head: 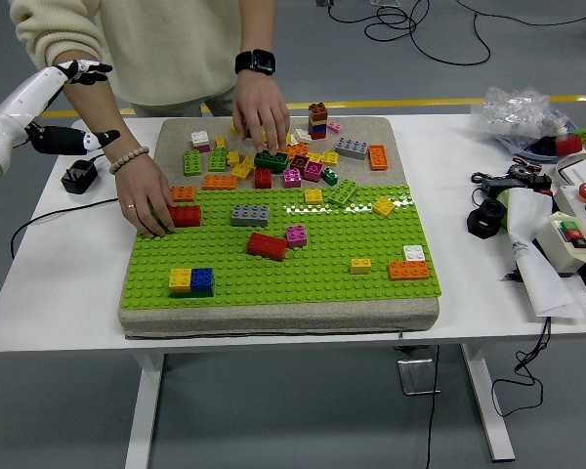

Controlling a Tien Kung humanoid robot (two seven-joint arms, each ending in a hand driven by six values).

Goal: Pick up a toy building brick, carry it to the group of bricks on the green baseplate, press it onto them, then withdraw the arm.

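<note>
From the head view, the robot's left hand [70, 103] hangs above the table's far left corner, well apart from the green baseplate [322, 278], its fingers spread and holding nothing. A person stands at the far side and leans over the table [68, 293]: one hand [148, 200] is pressed flat at the baseplate's left edge, touching the red brick [185, 216] there, while the other hand [261, 107], with a black watch at the wrist, reaches into the loose pile of bricks [293, 156] on the grey mat behind the baseplate. On the baseplate a yellow and blue brick pair [191, 280] sits near the front left, with a grey brick [249, 215] and a dark red brick [267, 245] nearer the middle.
</note>
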